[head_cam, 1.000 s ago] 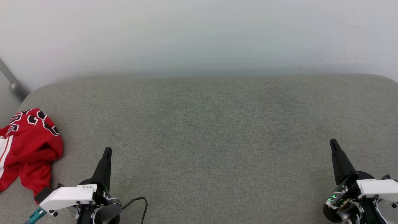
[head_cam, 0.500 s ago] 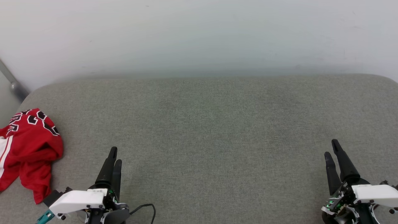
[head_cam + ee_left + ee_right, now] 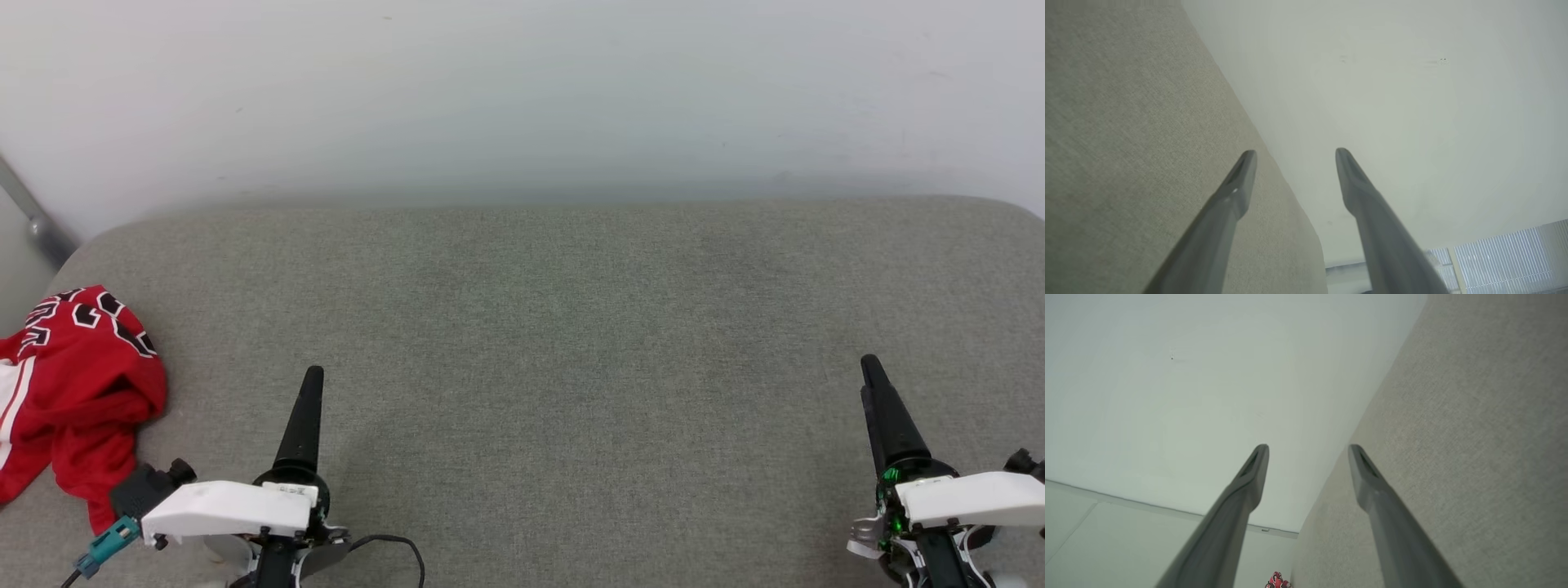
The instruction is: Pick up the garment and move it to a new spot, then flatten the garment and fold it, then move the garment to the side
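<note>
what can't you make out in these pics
- shirt: in the head view the left edge cuts it off, and its own folds hide most of the lettering.
- Same shirt, right wrist view: a tiny red speck at the bottom edge, too small to read.
- left gripper and right gripper: the head view sees each edge-on, one finger hiding the other. The wrist views show both open.

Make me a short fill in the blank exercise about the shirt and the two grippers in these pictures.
1. The garment lies crumpled at the far ___ side of the grey fabric surface, as the robot sees it.
2. The garment's main colour is ___.
3. The left gripper and the right gripper both have their fingers ___, with nothing between them.

Missing words: left; red; open
</note>
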Controlling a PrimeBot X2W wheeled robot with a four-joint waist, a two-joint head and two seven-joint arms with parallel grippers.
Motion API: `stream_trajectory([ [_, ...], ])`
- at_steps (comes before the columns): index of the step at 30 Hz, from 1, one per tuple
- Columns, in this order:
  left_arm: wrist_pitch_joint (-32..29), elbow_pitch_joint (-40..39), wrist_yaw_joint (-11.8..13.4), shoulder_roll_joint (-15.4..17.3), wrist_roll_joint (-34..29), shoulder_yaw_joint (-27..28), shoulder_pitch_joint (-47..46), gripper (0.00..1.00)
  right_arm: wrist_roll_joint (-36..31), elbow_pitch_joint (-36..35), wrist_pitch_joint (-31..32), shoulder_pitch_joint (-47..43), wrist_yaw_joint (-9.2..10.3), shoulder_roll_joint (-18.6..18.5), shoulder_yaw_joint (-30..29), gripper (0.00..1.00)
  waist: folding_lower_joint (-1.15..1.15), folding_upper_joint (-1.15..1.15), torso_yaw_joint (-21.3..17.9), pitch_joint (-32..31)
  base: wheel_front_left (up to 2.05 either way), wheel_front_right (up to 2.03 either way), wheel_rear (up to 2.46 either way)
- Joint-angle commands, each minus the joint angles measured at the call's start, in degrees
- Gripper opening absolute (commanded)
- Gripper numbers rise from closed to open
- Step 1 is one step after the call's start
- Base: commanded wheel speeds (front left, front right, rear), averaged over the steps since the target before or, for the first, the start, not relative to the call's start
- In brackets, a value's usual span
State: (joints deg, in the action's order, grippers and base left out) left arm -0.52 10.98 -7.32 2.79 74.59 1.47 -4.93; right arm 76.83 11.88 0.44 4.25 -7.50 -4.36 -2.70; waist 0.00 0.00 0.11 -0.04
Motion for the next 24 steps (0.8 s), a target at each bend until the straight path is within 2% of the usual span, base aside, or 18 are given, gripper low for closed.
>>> stream_trajectory([
  [1,0.7,-1.6,0.2,0.1,-3.1,-0.7,-1.3,1.00,-3.2,-1.5,-0.6,0.4,0.00,-0.8,0.3,1.00,0.00,0.00,0.0,0.0,0.00,0.00,0.00],
  [12,3.1,-1.4,0.6,1.4,-20.7,-4.1,-1.9,1.00,-21.8,-4.5,-0.7,0.0,0.01,-0.4,-0.1,1.00,0.00,0.00,0.2,-0.1,0.00,0.00,0.00],
  [18,4.3,-1.2,1.8,2.6,-27.8,-6.0,-2.7,1.00,-29.0,-6.2,-0.3,-0.4,0.01,0.0,0.2,1.00,0.00,0.00,0.3,-0.2,0.00,0.00,0.00],
  [24,5.3,-1.4,3.0,3.4,-32.3,-7.3,-3.3,1.00,-33.9,-7.3,-0.3,-0.7,0.01,0.1,0.7,1.00,0.00,0.00,0.3,-0.2,0.00,0.00,0.00],
])
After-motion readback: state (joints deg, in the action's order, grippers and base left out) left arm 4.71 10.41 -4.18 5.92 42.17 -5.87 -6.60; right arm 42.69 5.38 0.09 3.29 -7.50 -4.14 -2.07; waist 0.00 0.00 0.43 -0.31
